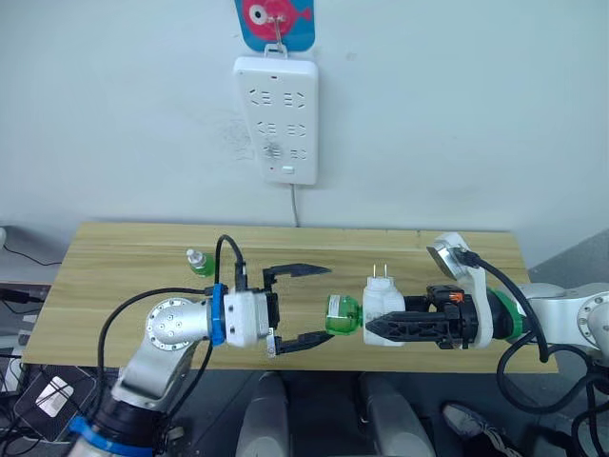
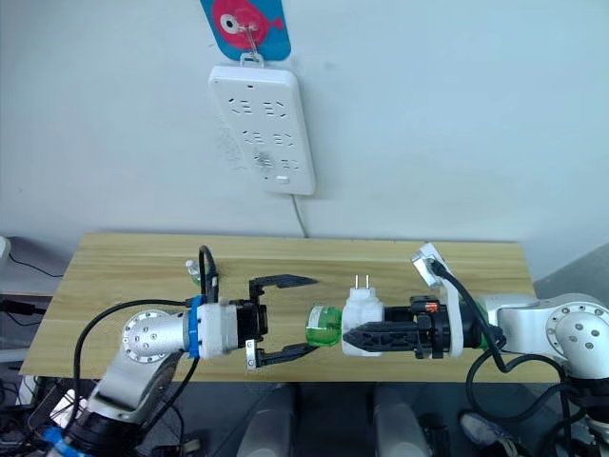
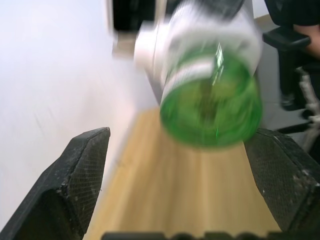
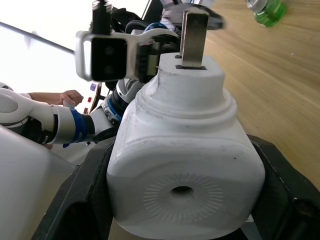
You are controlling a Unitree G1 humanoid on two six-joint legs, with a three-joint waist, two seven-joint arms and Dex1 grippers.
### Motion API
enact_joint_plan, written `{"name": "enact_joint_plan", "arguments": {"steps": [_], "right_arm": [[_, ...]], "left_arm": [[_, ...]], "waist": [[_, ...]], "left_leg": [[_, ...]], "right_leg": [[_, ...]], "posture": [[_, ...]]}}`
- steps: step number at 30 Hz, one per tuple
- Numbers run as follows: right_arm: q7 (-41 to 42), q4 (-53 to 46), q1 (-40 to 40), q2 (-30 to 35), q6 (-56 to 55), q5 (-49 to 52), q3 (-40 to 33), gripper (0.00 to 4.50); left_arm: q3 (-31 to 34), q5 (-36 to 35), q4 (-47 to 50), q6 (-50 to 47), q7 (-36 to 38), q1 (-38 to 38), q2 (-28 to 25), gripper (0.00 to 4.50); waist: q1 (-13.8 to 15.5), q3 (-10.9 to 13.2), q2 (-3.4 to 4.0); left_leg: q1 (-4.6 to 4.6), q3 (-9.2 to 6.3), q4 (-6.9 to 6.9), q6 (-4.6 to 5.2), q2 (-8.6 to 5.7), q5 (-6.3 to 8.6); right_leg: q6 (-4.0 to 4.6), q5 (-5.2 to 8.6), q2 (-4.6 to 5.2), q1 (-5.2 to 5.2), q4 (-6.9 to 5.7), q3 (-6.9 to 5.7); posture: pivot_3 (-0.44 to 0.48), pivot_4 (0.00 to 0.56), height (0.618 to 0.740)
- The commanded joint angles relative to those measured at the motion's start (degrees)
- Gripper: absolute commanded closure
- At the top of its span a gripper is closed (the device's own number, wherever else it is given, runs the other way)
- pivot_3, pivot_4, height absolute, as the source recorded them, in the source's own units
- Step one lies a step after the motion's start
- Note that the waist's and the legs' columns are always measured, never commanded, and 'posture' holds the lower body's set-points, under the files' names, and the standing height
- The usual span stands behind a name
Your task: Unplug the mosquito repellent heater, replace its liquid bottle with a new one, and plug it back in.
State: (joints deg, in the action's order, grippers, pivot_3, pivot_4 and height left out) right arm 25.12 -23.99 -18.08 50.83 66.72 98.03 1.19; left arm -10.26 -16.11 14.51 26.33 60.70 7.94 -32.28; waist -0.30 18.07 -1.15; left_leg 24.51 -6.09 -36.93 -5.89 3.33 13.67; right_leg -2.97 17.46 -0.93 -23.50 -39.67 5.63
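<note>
Heater (image 1: 383,307) sits mid-frame, lower centre of the head view, unplugged & held off the table edge, prongs up, clamped across its body by the right gripper (image 1: 381,328) coming in from the right. Its green bottle (image 1: 342,315) sticks out sideways from the heater's left end, apparently still attached. Left gripper (image 1: 316,305) reaches in from lower left w/ fingers spread wide, one above & one below, bottle's base just at the gap but nothing pinched yet; left wrist view shows the bottle (image 3: 212,107) between the two pads w/ clear room on the left side only. Spare bottle w/ whitish cap (image 1: 199,263) stands on the table (image 1: 114,257) toward the left, well apart from the right arm. Power strip (image 1: 277,119) hangs on the wall, upper centre, cord dropping behind the table. Judgement: step in hand is getting the old bottle off. Risks: left fingers closing off-centre on the round smooth bottle, so it squirts out or only gets clipped by the lower finger; twisting w/ a loose hold on the heater could turn the whole unit in the right grip; a freed bottle dropped past the near table edge could spill. Left arm's cable loop sits near the spare bottle, could knock it on pull-back.
</note>
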Motion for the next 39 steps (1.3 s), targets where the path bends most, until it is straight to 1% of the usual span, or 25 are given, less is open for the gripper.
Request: {"name": "enact_joint_plan", "arguments": {"steps": [1,4,5,7,12,14,15,17,18,19,20,21,22,23,26,28,31,33,39], "right_arm": [[-0.02,-2.49,0.05,-0.4,-0.63,2.01,-0.47,1.44],[-0.42,-2.74,-0.05,-0.67,-0.75,2.37,-0.22,1.44],[-0.51,-2.81,-0.05,-0.7,-0.77,2.44,-0.21,1.44],[-0.7,-2.86,-0.09,-0.81,-0.83,2.59,-0.14,1.44],[-1.21,-2.96,-0.11,-1.11,-0.89,2.92,-0.07,1.44],[-1.26,-3.03,-0.02,-1.1,-0.92,2.93,-0.06,1.44],[-1.19,-3.07,0.04,-1.05,-0.9,2.85,-0.08,1.44],[-0.86,-3.17,0.17,-0.86,-0.73,2.46,-0.13,1.44],[-0.53,-3.26,0.23,-0.73,-0.56,2.04,-0.14,1.44],[-0.13,-3.39,0.29,-0.59,-0.39,1.52,-0.13,1.44],[0.19,-3.49,0.4,-0.49,-0.29,1.14,-0.12,1.44],[0.42,-3.56,0.5,-0.4,-0.31,0.91,-0.08,1.44],[0.6,-3.61,0.56,-0.32,-0.33,0.76,-0.04,1.44],[0.69,-3.6,0.58,-0.27,-0.38,0.74,0.0,1.44],[0.94,-3.74,0.71,-0.19,-0.56,0.56,0.02,1.44],[1.0,-3.85,0.79,-0.17,-0.71,0.54,0.05,1.44],[0.9,-3.9,0.85,-0.17,-0.97,0.72,0.16,1.44],[0.67,-3.84,0.91,-0.25,-1.14,0.95,0.17,1.44],[0.46,-3.72,0.95,-0.13,-1.15,1.25,0.11,1.44]], "left_arm": [[-1.3,0.18,-0.73,4.73,0.38,1.11,1.72,0.0],[-2.24,-0.21,-1.53,5.74,1.22,1.59,1.8,0.0],[-2.47,-0.46,-1.66,5.73,1.42,1.69,1.8,0.19],[-2.96,-1.12,-1.8,4.99,2.0,1.85,1.61,0.62],[-3.56,-2.99,0.04,1.56,3.07,2.27,0.59,2.22],[-3.87,-4.59,2.61,-2.42,3.49,2.79,-0.48,2.28],[-4.19,-5.78,4.5,-5.86,3.98,3.16,-1.62,2.28],[-4.86,-10.95,9.89,-22.22,2.71,3.96,-6.24,2.28],[-4.53,-19.34,12.54,-35.67,-0.71,5.48,-9.52,2.28],[-3.76,-29.51,14.06,-47.94,-4.63,7.51,-12.4,2.28],[-2.76,-38.89,14.07,-57.73,-7.04,9.96,-14.87,2.28],[-1.93,-43.24,13.86,-63.1,-7.44,11.95,-16.27,2.28],[-1.28,-46.04,13.23,-66.85,-7.68,13.66,-17.26,2.28],[-0.67,-49.13,12.61,-70.54,-7.72,15.08,-18.24,2.28],[1.05,-53.64,11.43,-77.43,-7.3,16.55,-19.79,2.28],[1.3,-51.64,11.49,-77.95,-6.95,15.98,-19.57,2.28],[1.06,-47.25,12.21,-75.2,-6.11,13.62,-17.99,2.28],[1.69,-45.61,12.26,-73.8,-7.37,11.69,-16.32,2.28],[2.61,-44.66,12.84,-74.33,-5.96,10.54,-15.03,2.28]], "waist": [[0.03,0.0,0.0],[0.01,0.0,0.0],[0.0,0.0,0.0],[-0.01,0.0,0.0],[-0.09,0.0,0.0],[-0.15,0.0,0.0],[-0.15,0.0,0.0],[-0.17,0.02,-0.02],[-0.19,0.02,-0.01],[-0.2,0.03,-0.02],[-0.22,0.05,-0.02],[-0.28,0.06,-0.02],[-0.37,0.07,-0.01],[-0.58,0.09,-0.01],[-1.24,0.09,-0.01],[-1.35,0.09,-0.01],[-1.43,0.1,0.0],[-1.37,0.09,0.0],[-1.3,0.1,-0.01]], "left_leg": [[0.0,-0.01,0.0,0.0,0.0,0.0],[0.0,0.0,-0.01,0.0,0.0,0.0],[0.0,-0.01,0.0,0.0,0.0,0.0],[0.0,-0.02,0.0,0.0,0.0,0.0],[-0.01,-0.03,-0.02,0.0,0.0,0.0],[-0.02,-0.03,-0.02,0.0,0.0,0.0],[-0.02,-0.03,-0.02,0.0,0.0,0.0],[-0.01,-0.07,-0.02,0.0,0.01,0.0],[-0.02,-0.09,-0.02,0.0,0.01,0.0],[-0.04,-0.08,-0.02,0.0,0.0,0.0],[-0.05,-0.11,-0.02,0.0,0.01,0.0],[-0.05,-0.17,-0.03,0.01,0.01,0.0],[-0.05,-0.18,-0.04,0.01,0.01,0.0],[-0.05,-0.15,-0.04,0.01,0.0,0.0],[-0.05,-0.1,-0.01,0.01,-0.01,0.0],[-0.05,-0.12,0.02,0.01,0.0,0.0],[-0.06,-0.11,0.06,0.01,0.01,0.0],[-0.06,-0.1,0.05,0.0,0.01,0.0],[-0.06,-0.09,-0.01,-0.01,0.0,-0.01]], "right_leg": [[0.0,0.0,0.0,0.0,-0.01,-0.01],[0.0,0.0,0.0,0.0,-0.01,0.0],[0.0,0.0,0.0,0.0,-0.02,-0.01],[0.0,0.0,-0.01,0.0,-0.04,-0.01],[0.0,0.0,-0.01,0.0,-0.08,-0.01],[0.0,0.0,-0.01,0.0,-0.09,-0.02],[0.0,0.0,-0.01,0.0,-0.09,-0.02],[0.0,0.0,-0.03,0.0,-0.14,-0.04],[-0.01,0.0,-0.03,0.0,-0.17,-0.06],[-0.01,0.01,-0.02,0.0,-0.19,-0.04],[-0.02,0.01,-0.02,0.0,-0.23,-0.05],[-0.04,0.02,-0.03,0.0,-0.27,-0.1],[-0.26,0.15,-0.03,0.0,-0.27,-0.11],[-0.27,0.16,-0.03,0.01,-0.27,-0.1],[-0.25,0.15,-0.03,0.01,-0.23,-0.08],[-0.03,0.03,-0.03,0.0,-0.23,-0.1],[0.0,0.03,-0.03,-0.02,-0.22,-0.09],[0.0,0.03,-0.03,-0.02,-0.22,-0.09],[-0.02,0.04,-0.02,-0.02,-0.22,-0.07]], "posture": [[0.017,0.305,0.74],[0.014,0.307,0.74],[0.014,0.307,0.74],[0.014,0.307,0.74],[0.015,0.309,0.74],[0.017,0.31,0.74],[0.018,0.311,0.74],[0.021,0.311,0.74],[0.021,0.311,0.74],[0.021,0.311,0.74],[0.021,0.311,0.74],[0.021,0.311,0.74],[0.021,0.311,0.74],[0.021,0.311,0.74],[0.026,0.31,0.74],[0.026,0.31,0.74],[0.026,0.31,0.74],[0.026,0.31,0.74],[0.024,0.311,0.74]]}}
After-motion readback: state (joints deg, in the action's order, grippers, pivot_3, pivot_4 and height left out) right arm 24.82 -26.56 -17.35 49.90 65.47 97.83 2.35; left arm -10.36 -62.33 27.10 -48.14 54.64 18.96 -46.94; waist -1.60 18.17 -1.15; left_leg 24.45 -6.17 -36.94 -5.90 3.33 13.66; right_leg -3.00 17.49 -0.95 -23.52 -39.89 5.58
